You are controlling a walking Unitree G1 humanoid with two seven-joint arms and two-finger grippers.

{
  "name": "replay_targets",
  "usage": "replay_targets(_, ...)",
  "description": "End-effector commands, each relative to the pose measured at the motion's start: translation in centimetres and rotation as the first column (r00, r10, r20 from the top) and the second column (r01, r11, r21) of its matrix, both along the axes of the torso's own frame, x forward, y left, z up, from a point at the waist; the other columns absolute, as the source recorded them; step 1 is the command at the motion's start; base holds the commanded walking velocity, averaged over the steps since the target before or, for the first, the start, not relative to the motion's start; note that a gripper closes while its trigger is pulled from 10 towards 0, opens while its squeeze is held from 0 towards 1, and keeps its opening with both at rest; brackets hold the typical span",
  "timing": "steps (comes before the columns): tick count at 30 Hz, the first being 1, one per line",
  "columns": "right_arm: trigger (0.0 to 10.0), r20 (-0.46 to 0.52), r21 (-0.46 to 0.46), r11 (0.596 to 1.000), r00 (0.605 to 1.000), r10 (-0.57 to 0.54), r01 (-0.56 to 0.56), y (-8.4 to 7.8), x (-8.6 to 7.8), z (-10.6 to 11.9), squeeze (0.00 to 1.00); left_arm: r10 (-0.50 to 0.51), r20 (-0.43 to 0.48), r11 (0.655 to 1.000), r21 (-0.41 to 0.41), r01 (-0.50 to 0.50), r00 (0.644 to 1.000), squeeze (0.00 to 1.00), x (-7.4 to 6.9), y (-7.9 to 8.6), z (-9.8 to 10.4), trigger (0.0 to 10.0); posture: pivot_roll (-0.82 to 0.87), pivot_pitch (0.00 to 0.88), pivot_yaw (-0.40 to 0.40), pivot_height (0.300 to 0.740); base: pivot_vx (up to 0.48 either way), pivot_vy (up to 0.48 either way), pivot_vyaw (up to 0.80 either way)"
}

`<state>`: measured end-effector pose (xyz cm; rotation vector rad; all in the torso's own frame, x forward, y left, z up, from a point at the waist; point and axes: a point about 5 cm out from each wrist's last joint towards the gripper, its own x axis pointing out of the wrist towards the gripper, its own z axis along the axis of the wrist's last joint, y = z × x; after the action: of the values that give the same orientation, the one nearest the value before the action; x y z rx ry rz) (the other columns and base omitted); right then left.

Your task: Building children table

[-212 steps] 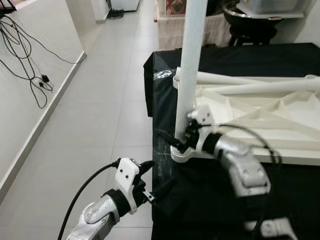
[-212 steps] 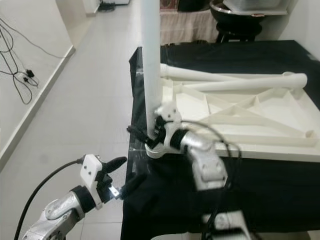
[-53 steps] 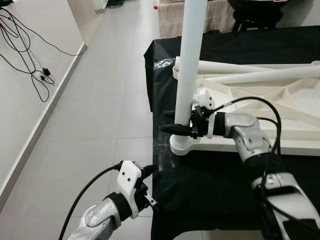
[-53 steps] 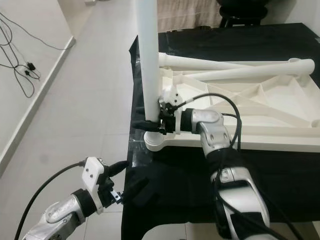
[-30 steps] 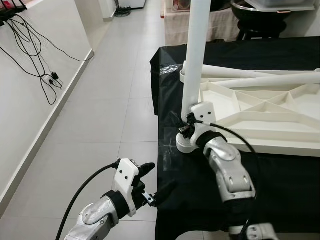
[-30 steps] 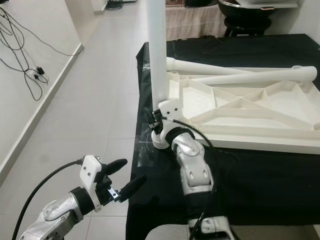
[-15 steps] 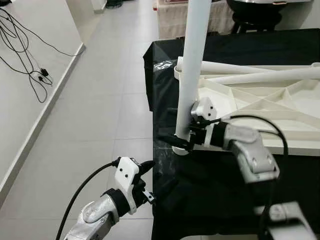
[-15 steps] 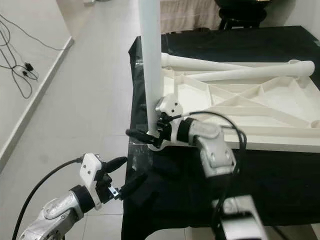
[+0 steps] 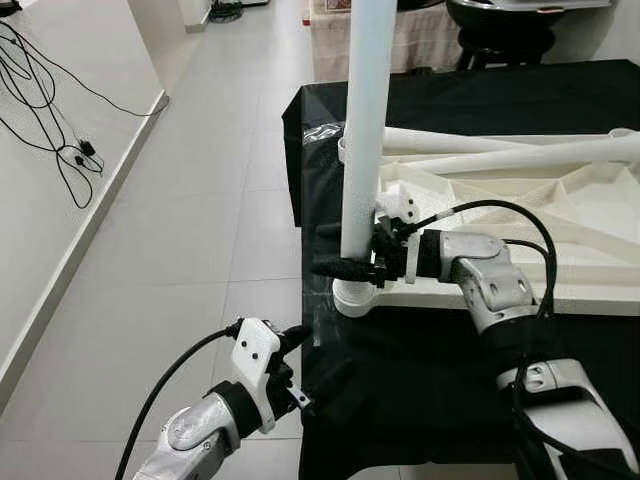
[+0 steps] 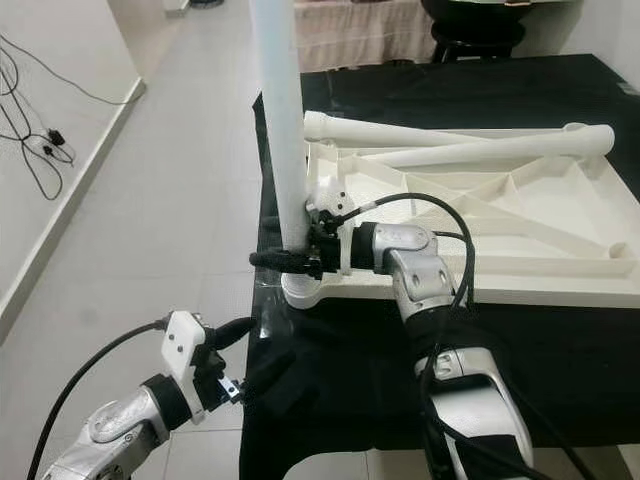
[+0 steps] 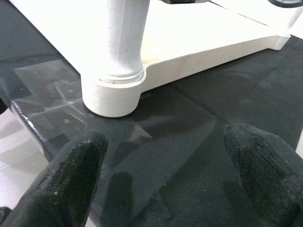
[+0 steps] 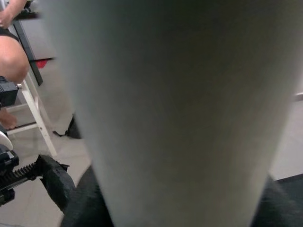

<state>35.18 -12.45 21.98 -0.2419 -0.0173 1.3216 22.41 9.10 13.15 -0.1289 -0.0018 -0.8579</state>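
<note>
A white children's table top [image 9: 560, 250] lies upside down on a black-covered table [image 9: 420, 380]. One white leg [image 9: 360, 120] stands upright in the corner socket [image 9: 352, 297] nearest me on the left. My right gripper [image 9: 335, 252] is shut on this leg just above the socket, its fingers level and pointing left; the right wrist view looks straight onto the leg [image 12: 180, 94]. Two loose legs [image 9: 500, 155] lie across the far side of the top. My left gripper [image 9: 305, 365] hangs open, low beside the table's front-left corner, facing the socket [image 11: 113, 90].
Grey tiled floor [image 9: 190, 230] runs along the table's left side, with cables [image 9: 60, 110] hanging on the left wall. A dark round stool [image 9: 505, 30] and cloth-covered furniture [image 9: 330, 40] stand behind the table. Part of a person [image 12: 12, 56] is beyond the leg.
My right wrist has turned around the upright leg while keeping hold of it; its fingers now lie level. The camera has shifted slightly. The left arm has stayed put.
</note>
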Motion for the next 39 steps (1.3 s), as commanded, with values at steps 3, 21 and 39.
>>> replay_targets(3, 0.0, -0.012, -0.013, 1.0, 1.0, -0.009, 0.009, 0.1, 0.0, -1.2, 0.0, 0.005, -0.012, 1.0, 0.014, -0.005, 1.0, 0.0, -0.2, 0.0, -0.3, 10.0, -0.03, 0.165, 0.038, 0.74, 0.0, 0.0, 0.0)
replay_targets(21, 0.0, -0.037, 0.047, 0.551, 0.552, -0.833, 0.833, 0.6, -2.1, -7.1, 0.0, 0.008, -0.002, 1.0, 0.019, -0.008, 1.0, 0.0, 0.2, 0.5, -0.2, 10.0, -0.05, 0.158, 0.026, 0.74, 0.0, 0.0, 0.0)
replay_targets(39, 10.0, -0.005, 0.116, 0.956, 0.963, -0.27, 0.269, 2.9, -2.3, -2.4, 1.0, 0.026, 0.004, 1.0, 0.012, -0.026, 1.0, 0.0, 0.4, 0.6, -0.2, 10.0, -0.04, 0.16, 0.023, 0.74, 0.0, 0.0, 0.0)
